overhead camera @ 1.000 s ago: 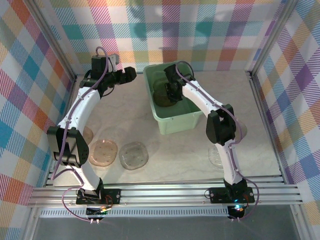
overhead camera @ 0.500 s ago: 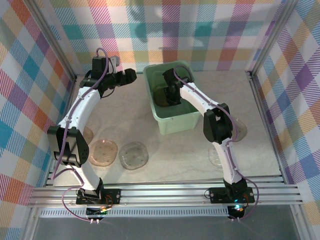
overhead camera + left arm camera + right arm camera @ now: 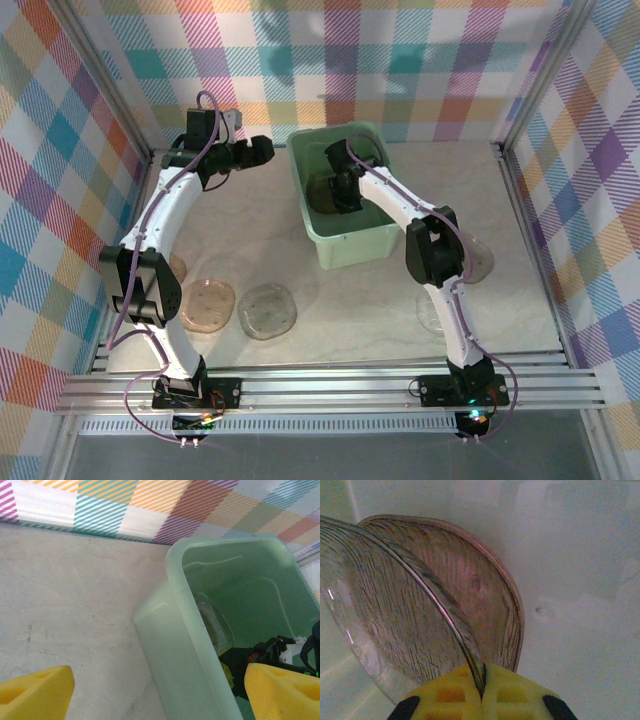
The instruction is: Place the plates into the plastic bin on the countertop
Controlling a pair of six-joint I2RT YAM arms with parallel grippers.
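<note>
A: Which gripper has the job?

B: The right gripper [image 3: 482, 686]. It is down inside the plastic bin [image 3: 580, 550], clenched on the rim of a clear ribbed plate [image 3: 395, 610].

A: How does that plate lie from the gripper?

B: Straight ahead of the fingertips, standing on edge. Its rim runs away from the gripper and curves off to its left, with the broad faces turned sideways.

A: And beyond it?

B: A brown plate [image 3: 487, 585] sits just past the held one, on the gripper's left side, with the bin's floor further ahead. I cannot tell whether the two plates touch.

A: So, the release?

B: I judge the held plate needs tipping toward flat over the brown one before the fingers part. Dropped on edge, it could roll or wedge against the wall.

A: The other arm?

B: The left gripper [image 3: 258, 152] hangs released outside the bin, with the bin's corner ahead between its spread fingers and bare tabletop [image 3: 75, 605] below. It is far from the loose plates [image 3: 267, 310] near the arm bases.
</note>
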